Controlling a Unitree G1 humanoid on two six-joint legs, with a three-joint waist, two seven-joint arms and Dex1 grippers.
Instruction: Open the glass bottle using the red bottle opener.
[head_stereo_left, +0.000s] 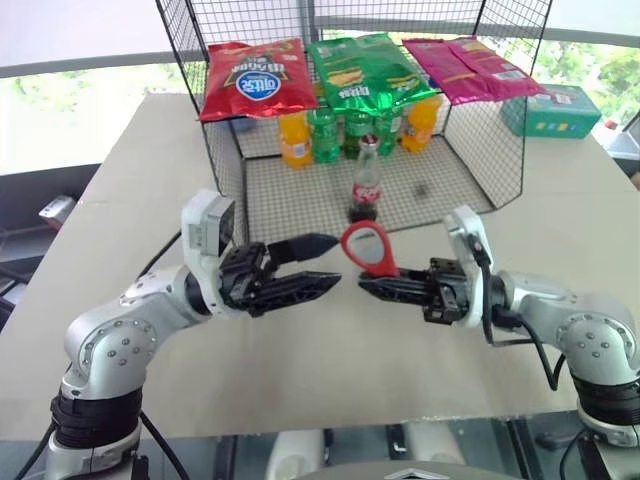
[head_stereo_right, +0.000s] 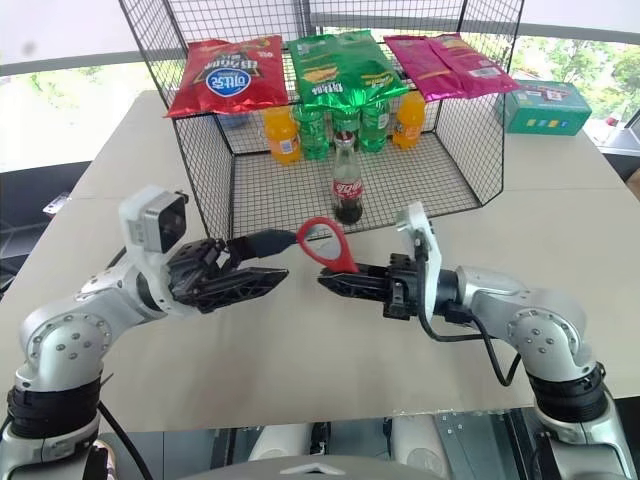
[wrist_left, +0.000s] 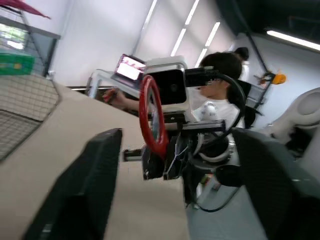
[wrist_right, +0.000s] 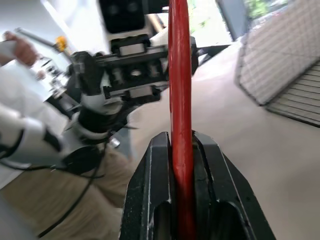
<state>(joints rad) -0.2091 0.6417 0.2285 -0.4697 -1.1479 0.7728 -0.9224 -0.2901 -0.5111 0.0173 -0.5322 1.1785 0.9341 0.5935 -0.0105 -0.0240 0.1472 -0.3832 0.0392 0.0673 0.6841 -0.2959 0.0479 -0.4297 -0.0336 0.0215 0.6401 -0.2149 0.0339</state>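
Note:
The glass bottle (head_stereo_left: 367, 180), with dark cola, a red label and a red cap, stands upright on the mesh floor at the open front of the wire cage. Above the table in front of it, my right gripper (head_stereo_left: 376, 286) is shut on the handle of the red bottle opener (head_stereo_left: 368, 250), whose loop head points up. In the right wrist view both fingers (wrist_right: 155, 190) clamp the red bottle opener (wrist_right: 180, 100) edge-on. My left gripper (head_stereo_left: 322, 266) faces it from the left, open, its tips just short of the loop. The left wrist view shows the opener (wrist_left: 151, 120) beyond my spread fingers (wrist_left: 85, 190).
The wire cage (head_stereo_left: 495, 150) holds orange and green soda bottles (head_stereo_left: 325, 133) at the back, and chip bags (head_stereo_left: 360, 70) lie on its top. A teal box (head_stereo_left: 555, 110) sits at the back right. A person (wrist_left: 220, 75) sits beyond the table.

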